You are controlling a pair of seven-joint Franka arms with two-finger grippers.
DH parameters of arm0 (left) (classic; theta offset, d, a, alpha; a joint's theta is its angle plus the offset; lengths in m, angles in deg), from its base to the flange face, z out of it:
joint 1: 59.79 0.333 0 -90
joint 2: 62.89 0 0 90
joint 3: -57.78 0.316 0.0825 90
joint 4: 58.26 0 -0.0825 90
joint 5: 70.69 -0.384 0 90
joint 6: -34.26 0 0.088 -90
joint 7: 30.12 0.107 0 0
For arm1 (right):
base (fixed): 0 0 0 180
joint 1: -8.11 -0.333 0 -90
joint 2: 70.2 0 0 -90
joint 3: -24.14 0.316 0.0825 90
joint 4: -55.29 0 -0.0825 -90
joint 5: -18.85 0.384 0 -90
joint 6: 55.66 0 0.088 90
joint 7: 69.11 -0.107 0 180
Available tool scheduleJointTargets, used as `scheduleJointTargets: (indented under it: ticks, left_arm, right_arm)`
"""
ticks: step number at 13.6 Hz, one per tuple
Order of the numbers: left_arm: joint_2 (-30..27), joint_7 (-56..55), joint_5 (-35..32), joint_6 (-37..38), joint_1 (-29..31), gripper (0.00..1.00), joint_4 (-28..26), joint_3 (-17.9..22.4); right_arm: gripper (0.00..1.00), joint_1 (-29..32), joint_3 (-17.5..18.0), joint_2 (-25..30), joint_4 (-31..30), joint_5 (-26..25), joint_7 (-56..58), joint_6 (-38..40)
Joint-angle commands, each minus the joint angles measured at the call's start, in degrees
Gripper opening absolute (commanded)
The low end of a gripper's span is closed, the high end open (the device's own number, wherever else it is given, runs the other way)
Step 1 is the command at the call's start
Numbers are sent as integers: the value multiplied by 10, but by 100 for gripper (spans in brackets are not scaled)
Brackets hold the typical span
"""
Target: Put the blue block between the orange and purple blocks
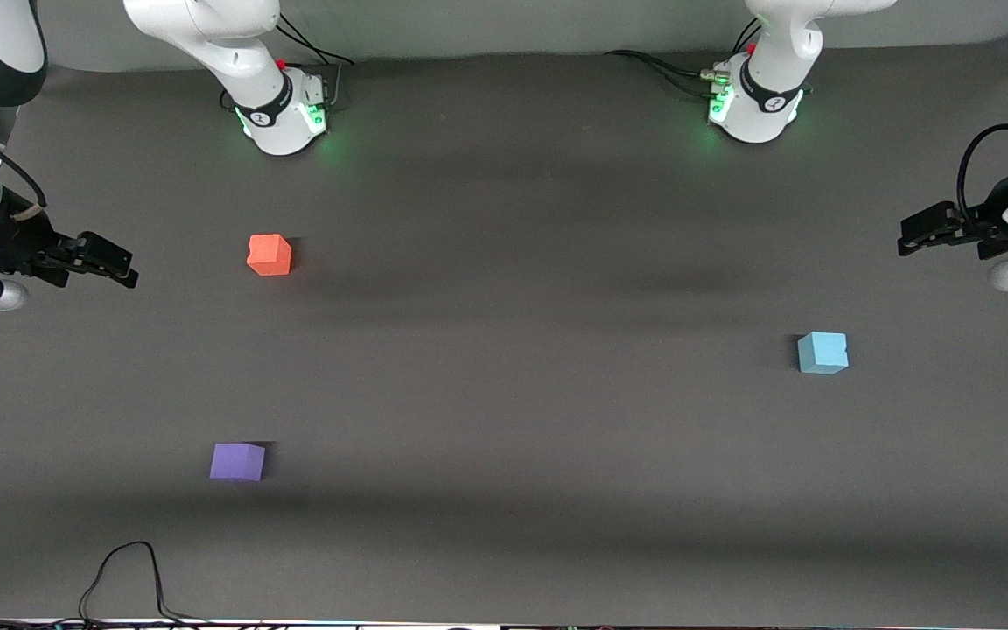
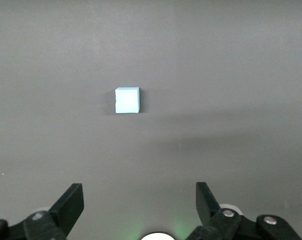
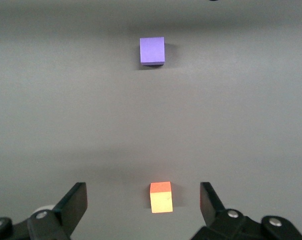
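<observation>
Both our arms are raised off the table, each reaching out from its base toward its own end.

Left arm: base at the top of the front view, wrist out at the left arm's end of the table. Our left gripper (image 1: pixel 906 241) hangs in the air there, fingers (image 2: pixel 71 204) spread wide, nothing between them.

Right arm: mirrored pose, wrist at the right arm's end. Our right gripper (image 1: pixel 129 269) is likewise in the air, fingers (image 3: pixel 211 202) parted and empty.

Neither gripper touches anything.
</observation>
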Motion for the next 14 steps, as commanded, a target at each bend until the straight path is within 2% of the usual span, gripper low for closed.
scheduleJointTargets:
  ticks: [1,10,12,14]
  left_arm:
    - [-2,2,5,14,-6,100,8,5]
    - [-2,25,-4,5,2,100,-1,18]
    - [-7,38,-4,-18,11,100,-25,24]
    - [-32,75,-9,-53,14,100,-79,24]
  right_arm:
    - [100,-1,-1,0,4,-11,7,4]
    - [100,-2,-1,-1,4,-11,6,4]
    - [100,-2,-1,-2,4,-11,7,5]
    - [100,-1,-1,-5,5,-11,11,3]
